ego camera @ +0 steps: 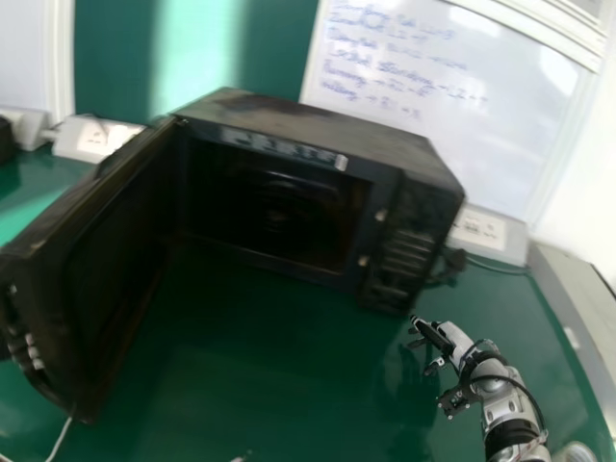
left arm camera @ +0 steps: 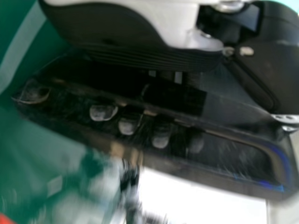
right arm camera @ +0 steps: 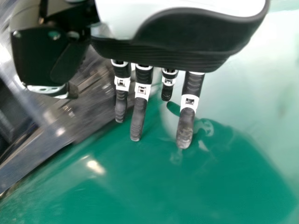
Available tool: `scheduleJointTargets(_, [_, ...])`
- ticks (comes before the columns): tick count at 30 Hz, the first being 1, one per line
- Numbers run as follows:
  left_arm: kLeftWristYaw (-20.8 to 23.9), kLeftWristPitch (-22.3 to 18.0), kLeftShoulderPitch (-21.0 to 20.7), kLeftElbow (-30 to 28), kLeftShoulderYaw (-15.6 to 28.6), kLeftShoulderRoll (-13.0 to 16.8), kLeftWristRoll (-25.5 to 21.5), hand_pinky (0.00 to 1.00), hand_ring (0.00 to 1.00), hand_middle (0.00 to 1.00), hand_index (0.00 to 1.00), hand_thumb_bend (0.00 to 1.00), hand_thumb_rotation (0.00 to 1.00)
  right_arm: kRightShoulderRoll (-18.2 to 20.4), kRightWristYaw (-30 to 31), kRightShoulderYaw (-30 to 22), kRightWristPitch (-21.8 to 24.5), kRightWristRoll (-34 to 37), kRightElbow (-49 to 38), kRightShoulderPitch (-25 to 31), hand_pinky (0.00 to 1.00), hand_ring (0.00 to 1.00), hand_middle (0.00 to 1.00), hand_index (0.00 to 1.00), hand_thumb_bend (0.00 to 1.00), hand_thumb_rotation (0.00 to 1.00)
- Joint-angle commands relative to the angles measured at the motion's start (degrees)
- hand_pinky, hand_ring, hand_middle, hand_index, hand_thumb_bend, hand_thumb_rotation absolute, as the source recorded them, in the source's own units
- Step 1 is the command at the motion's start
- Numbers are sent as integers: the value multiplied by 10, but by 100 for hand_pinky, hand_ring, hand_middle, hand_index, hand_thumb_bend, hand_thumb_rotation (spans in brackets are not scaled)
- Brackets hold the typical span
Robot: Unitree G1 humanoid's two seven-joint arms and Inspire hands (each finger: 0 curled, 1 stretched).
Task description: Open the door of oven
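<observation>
The black oven [ego camera: 289,135] stands on the green table with its door [ego camera: 106,231] swung wide out to the left, its dark inside exposed. At the door's free edge, on the far left, are the fingertips of my left hand [ego camera: 33,352]. In the left wrist view my left hand [left arm camera: 128,125] is curled round the edge of the door [left arm camera: 229,156], partly hidden behind it. My right hand [ego camera: 438,337] is in front of the oven's right corner, apart from it. Its fingers hang straight over the table in the right wrist view, where the right hand [right arm camera: 184,123] holds nothing.
Behind the oven are a whiteboard [ego camera: 404,87] and a socket box [ego camera: 478,229]. Another socket box [ego camera: 94,140] sits behind the door, at the back left. A grey ledge [ego camera: 568,289] runs along the right side of the table [ego camera: 250,366]. A white cable [ego camera: 60,439] lies below the door.
</observation>
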Motion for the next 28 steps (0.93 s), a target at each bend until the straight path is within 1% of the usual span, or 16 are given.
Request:
scheduleJointTargets(1, [250, -75, -48, 158, 75, -4, 46, 1, 3, 5, 7, 38, 18, 14, 8, -2, 17, 2, 15, 31, 40, 49, 62, 78, 53, 76])
scheduleJointTargets(2, [271, -88, -52, 166, 73, -9, 48, 1, 3, 5, 7, 39, 23, 14, 7, -3, 17, 3, 15, 33, 40, 49, 62, 78, 53, 75])
scheduleJointTargets(3, [305, -104, -58, 175, 72, -15, 52, 1, 3, 5, 6, 39, 28, 14, 7, -4, 18, 5, 15, 33, 40, 49, 62, 78, 53, 74])
scheduleJointTargets(5, [379, -119, -74, 197, 72, -23, 57, 1, 4, 6, 9, 39, 32, 14, 5, -3, 16, 3, 15, 35, 37, 47, 62, 78, 53, 71])
scheduleJointTargets(7, [433, -136, -86, 218, 71, -29, 60, 0, 3, 6, 10, 36, 37, 15, 4, -2, 13, 2, 15, 38, 40, 49, 62, 79, 53, 71])
scheduleJointTargets(9, [474, -149, -96, 243, 71, -29, 61, 0, 2, 5, 10, 34, 38, 15, 4, -2, 9, 2, 15, 40, 42, 50, 62, 79, 53, 69])
scheduleJointTargets(10, [493, -152, -102, 255, 71, -28, 61, 0, 2, 5, 10, 36, 41, 15, 5, -3, 8, 2, 15, 41, 42, 50, 62, 79, 54, 68])
scheduleJointTargets(12, [500, -168, -106, 278, 77, -27, 54, 0, 1, 4, 9, 39, 47, 16, 4, -2, 11, 1, 16, 40, 42, 50, 63, 80, 54, 68])
scheduleJointTargets(13, [508, -172, -108, 288, 80, -26, 52, 0, 1, 4, 9, 41, 47, 17, 3, -1, 11, 0, 16, 40, 42, 50, 63, 80, 54, 67])
scheduleJointTargets(14, [512, -178, -109, 297, 82, -26, 50, 0, 1, 5, 10, 43, 46, 18, 3, 0, 11, -1, 16, 40, 42, 51, 63, 80, 53, 66])
scheduleJointTargets(19, [530, -200, -118, 323, 91, -31, 36, 0, 2, 7, 15, 45, 42, 20, -1, 1, 8, -3, 17, 43, 43, 52, 63, 80, 53, 65])
scheduleJointTargets(21, [532, -215, -121, 327, 91, -36, 31, 0, 3, 9, 17, 51, 42, 21, 1, -1, 5, -1, 18, 44, 42, 51, 63, 80, 54, 65])
scheduleJointTargets(23, [538, -227, -127, 334, 86, -39, 32, 3, 8, 15, 26, 60, 48, 22, 1, -1, 3, -1, 18, 45, 42, 50, 62, 80, 53, 65])
scheduleJointTargets(25, [540, -231, -136, 342, 85, -42, 26, 8, 22, 35, 45, 65, 59, 24, -1, -3, 5, 1, 19, 46, 43, 50, 62, 80, 52, 65])
scheduleJointTargets(27, [538, -229, -145, 341, 85, -45, 19, 15, 35, 53, 56, 67, 68, 27, -6, -5, 9, 3, 19, 46, 43, 50, 62, 79, 51, 64])
scheduleJointTargets(28, [538, -232, -150, 340, 83, -48, 17, 21, 45, 60, 59, 66, 75, 28, -8, -6, 10, 3, 18, 46, 43, 50, 62, 79, 50, 62])
